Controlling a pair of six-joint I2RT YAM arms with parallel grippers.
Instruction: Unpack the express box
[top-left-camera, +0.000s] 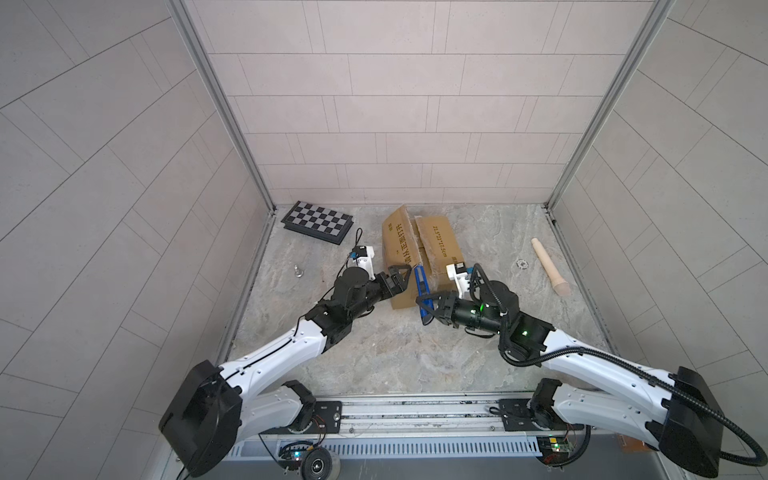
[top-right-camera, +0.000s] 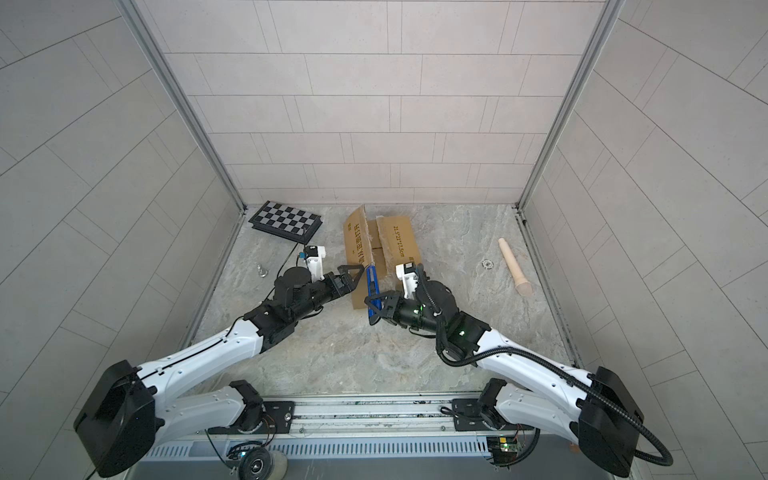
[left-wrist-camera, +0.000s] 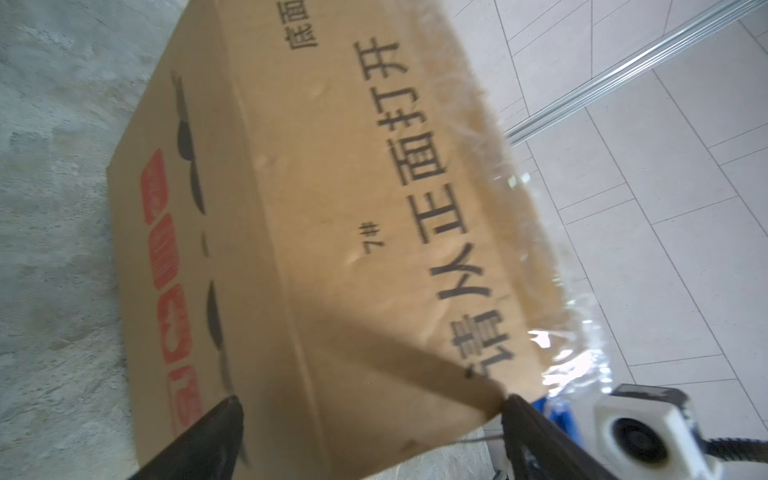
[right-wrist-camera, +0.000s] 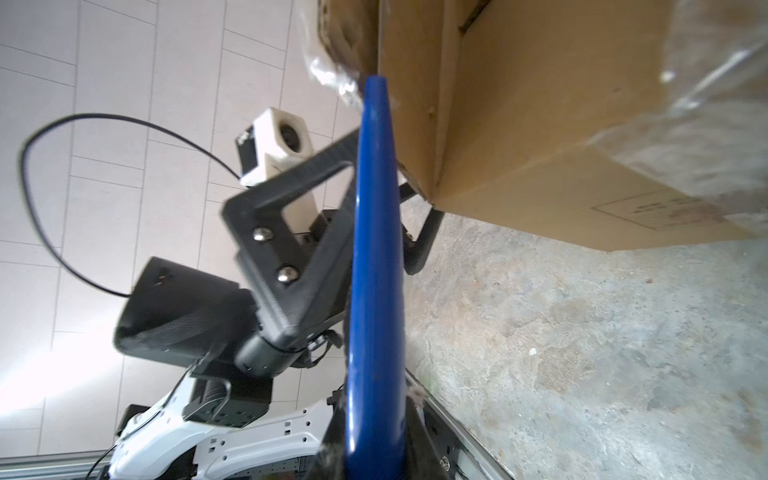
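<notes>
Centrally in both top views, the brown corrugated cardboard express box (top-left-camera: 419, 249) (top-right-camera: 376, 249) sits, top flaps parted. Left wrist view: the left gripper (left-wrist-camera: 370, 401) spreads wide about the box's corner. Right wrist view: the right gripper (right-wrist-camera: 370, 440) clamps a blue tapered plastic tool (right-wrist-camera: 376, 249), its tip at the box's taped edge.
</notes>
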